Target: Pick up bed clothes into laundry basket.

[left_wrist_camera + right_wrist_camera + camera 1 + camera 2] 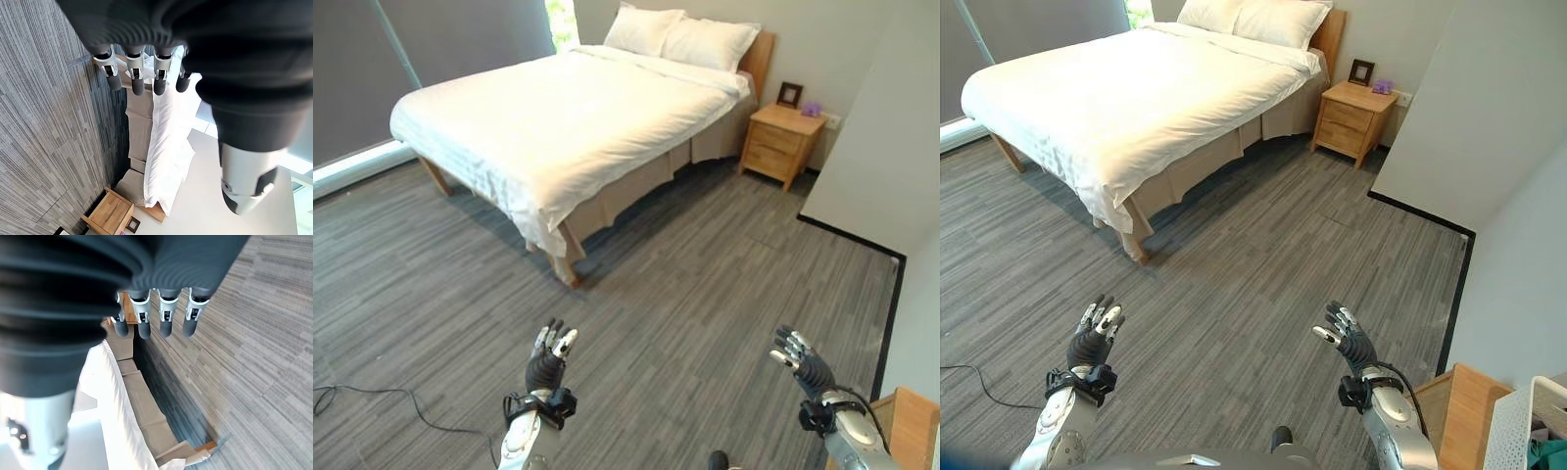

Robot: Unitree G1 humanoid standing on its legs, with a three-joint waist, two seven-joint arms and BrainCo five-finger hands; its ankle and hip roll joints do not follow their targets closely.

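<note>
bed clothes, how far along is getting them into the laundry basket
Looks done: the bed shows a smooth white cover and two pillows, with no loose clothes visible on it. A white basket at the robot's right holds something teal. In hand: nothing; the left robot hand and right robot hand are open above the floor. This fits clothes already moved, or none visible from here.

Two silver-grey robot arms, each ending in a dark ribbed wrist cover: left robot hand (548,364) and right robot hand (800,360) have silver, dark-tipped fingers.
</note>
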